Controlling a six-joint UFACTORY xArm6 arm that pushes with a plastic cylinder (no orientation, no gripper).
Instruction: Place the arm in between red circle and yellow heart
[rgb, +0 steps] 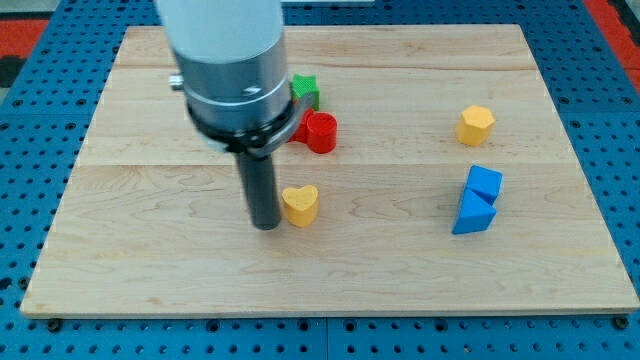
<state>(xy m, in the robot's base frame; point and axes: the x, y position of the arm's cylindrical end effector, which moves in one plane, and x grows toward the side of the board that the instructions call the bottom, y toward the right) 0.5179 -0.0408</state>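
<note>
The red circle (321, 132) stands on the wooden board just above the view's middle. The yellow heart (300, 205) lies below it, slightly to the left. My tip (265, 224) rests on the board just left of the yellow heart, almost touching it, and well below and left of the red circle. The arm's wide grey body hides part of the board above the tip and the left side of the blocks near the red circle.
A green block (305, 90) sits just above the red circle, partly hidden by the arm. A yellow hexagon-like block (476, 125) is at the upper right. Two blue blocks (483, 184) (472, 214) touch at the right. The board's edge (330, 312) runs along the bottom.
</note>
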